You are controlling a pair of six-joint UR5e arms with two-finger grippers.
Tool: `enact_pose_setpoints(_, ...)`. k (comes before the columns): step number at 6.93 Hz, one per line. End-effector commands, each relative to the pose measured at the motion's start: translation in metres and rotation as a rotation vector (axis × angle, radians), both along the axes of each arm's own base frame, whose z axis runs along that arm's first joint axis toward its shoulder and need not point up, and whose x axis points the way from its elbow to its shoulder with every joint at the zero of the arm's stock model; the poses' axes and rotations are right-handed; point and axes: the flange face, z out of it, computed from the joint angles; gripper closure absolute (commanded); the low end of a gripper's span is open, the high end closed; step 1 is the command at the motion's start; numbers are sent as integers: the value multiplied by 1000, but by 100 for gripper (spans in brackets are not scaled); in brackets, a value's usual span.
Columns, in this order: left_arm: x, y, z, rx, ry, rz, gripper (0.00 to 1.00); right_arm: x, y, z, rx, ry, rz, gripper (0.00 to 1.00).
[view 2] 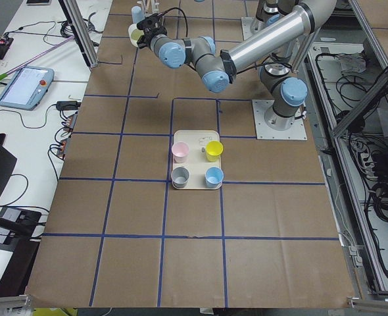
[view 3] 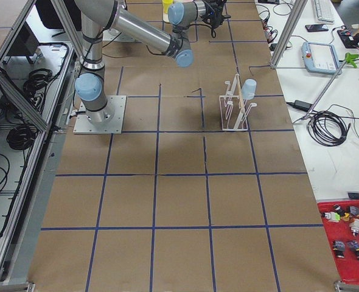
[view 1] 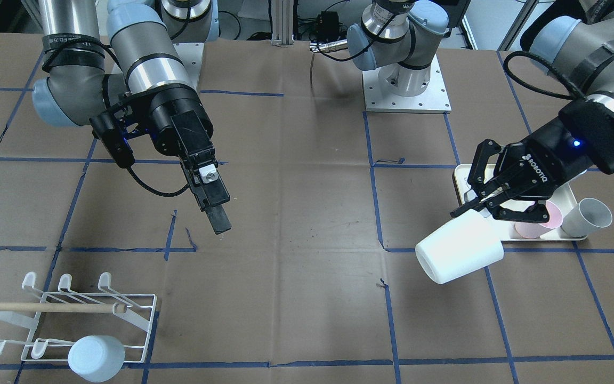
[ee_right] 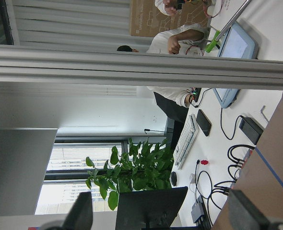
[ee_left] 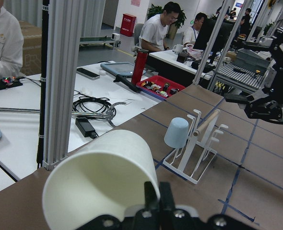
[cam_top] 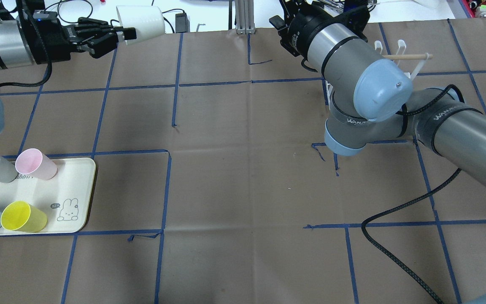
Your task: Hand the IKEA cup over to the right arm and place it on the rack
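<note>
Left claw clenching on the rim of the white IKEA cup, holding it tipped on its side above the worktop, well away from the cream tray, right claw hanging released and empty, well apart from the tray, rack standing farther still from the tray.

Brown paper covers the table, marked into squares by blue tape. White desks strewn with cables run alongside, past aluminium posts, and people sit there. A leafy plant stands by a bright window.
</note>
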Motion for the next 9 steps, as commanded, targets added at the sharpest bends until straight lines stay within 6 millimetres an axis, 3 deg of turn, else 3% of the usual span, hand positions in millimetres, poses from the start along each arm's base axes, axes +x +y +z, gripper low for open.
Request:
enact_pose_setpoints(1,-10,15,-23,-38,68,-20,100,8,7,-6,15,2,18,0)
enact_pose_setpoints(3,-41,31,5,-7,73,-44,100,27,29,-28,69,11,59,0)
enact_pose_setpoints(5,-68,30,-10,-24,74,-102,100,39,54,-42,117,21,82,0)
enact_pose_setpoints(8,-80,56,-43,-70,111,-117,100,42,54,-32,100,14,-15,1)
enact_pose_setpoints(9,-82,55,-46,-67,117,-121,100,45,53,-27,122,-55,-26,1)
